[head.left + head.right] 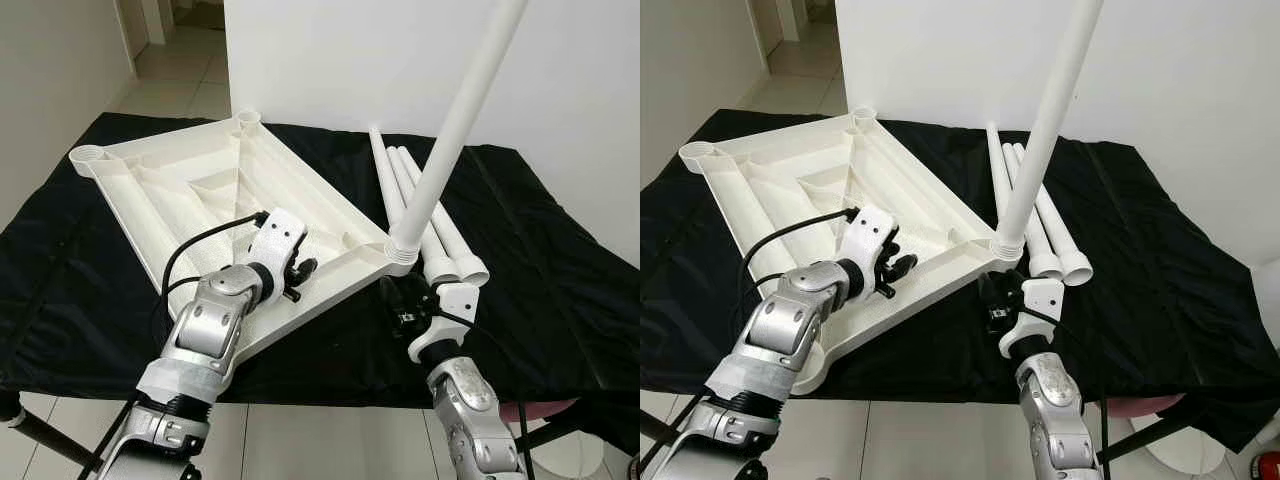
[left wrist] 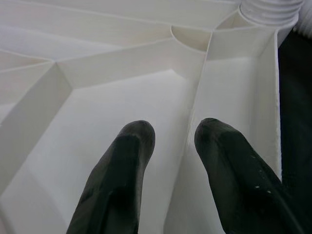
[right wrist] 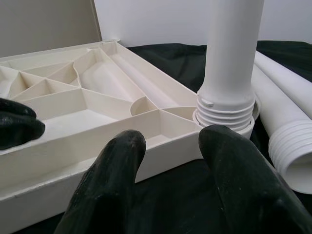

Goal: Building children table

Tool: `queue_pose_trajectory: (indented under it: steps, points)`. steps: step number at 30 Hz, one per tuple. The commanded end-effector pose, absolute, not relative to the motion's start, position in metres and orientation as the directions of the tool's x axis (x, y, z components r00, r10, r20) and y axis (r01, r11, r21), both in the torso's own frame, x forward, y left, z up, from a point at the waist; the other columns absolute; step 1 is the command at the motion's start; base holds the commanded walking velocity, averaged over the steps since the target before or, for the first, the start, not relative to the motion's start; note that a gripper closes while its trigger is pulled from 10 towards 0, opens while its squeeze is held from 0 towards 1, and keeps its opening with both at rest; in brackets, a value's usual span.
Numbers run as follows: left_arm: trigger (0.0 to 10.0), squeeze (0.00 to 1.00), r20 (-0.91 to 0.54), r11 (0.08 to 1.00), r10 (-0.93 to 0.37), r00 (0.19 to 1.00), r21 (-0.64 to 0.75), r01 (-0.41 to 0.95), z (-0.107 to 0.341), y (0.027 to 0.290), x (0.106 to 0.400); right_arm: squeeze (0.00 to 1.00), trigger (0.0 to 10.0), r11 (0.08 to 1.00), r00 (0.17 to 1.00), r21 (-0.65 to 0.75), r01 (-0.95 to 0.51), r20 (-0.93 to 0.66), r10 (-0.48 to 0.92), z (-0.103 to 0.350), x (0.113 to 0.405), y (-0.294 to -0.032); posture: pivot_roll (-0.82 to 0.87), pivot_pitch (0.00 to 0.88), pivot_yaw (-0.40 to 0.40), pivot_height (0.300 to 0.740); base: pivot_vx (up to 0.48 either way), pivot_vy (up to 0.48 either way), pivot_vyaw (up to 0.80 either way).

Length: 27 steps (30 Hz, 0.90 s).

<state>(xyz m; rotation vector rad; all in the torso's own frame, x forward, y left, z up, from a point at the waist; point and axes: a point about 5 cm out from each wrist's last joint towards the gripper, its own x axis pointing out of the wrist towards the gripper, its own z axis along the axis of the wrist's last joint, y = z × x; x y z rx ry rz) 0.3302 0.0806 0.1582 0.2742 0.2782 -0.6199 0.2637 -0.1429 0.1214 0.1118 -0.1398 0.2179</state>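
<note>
Grippers sit nearest. Right gripper, fingers spread and empty, hovers just short of the leg standing in the tabletop's near corner socket, threads exposed. Left gripper, also spread, moves above the upturned tabletop. Three spare legs lie beyond on the black cloth. Risk: the leg looks only part-seated and tilted; a nudge could topple it or cross-thread it.

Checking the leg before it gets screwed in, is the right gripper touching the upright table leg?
Apart. In the right wrist view the right gripper is open, short of the upright leg.
</note>
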Motion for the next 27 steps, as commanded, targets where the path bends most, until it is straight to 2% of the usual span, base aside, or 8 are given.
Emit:
queue_pose_trajectory:
  steps: [1,6,12,19,27]
  points:
    - [10.0,0.00,-0.388,0.725,-0.579,0.717,0.157,0.671,0.150,0.075,0.327,0.00,10.0,0.972,0.967,0.082,-0.219,0.148,0.205,0.122,0.264,-0.146,-0.02,0.000,-0.063,0.740,0.000,0.000,0.00]
    - [10.0,0.00,-0.407,0.725,-0.566,0.717,0.169,0.668,0.147,0.075,0.328,0.00,10.0,0.973,0.968,0.081,-0.218,0.147,0.205,0.122,0.264,-0.146,-0.02,0.000,-0.063,0.740,0.000,0.000,0.00]
    - [10.0,0.00,-0.478,0.762,-0.469,0.743,0.207,0.614,0.136,0.085,0.336,0.00,10.0,0.973,0.968,0.078,-0.216,0.146,0.203,0.122,0.264,-0.147,-0.02,0.000,-0.058,0.740,0.000,0.000,0.00]
    - [10.0,0.00,-0.528,0.741,-0.432,0.731,0.255,0.622,0.130,0.096,0.335,0.00,10.0,0.973,0.968,0.077,-0.216,0.144,0.203,0.122,0.263,-0.146,-0.02,0.000,-0.054,0.740,0.000,0.000,0.00]
    - [10.0,0.00,-0.594,0.721,-0.397,0.700,0.270,0.638,0.125,0.122,0.330,0.00,10.0,0.974,0.969,0.075,-0.216,0.140,0.204,0.121,0.262,-0.147,-0.01,0.000,-0.056,0.740,0.000,0.000,0.00]
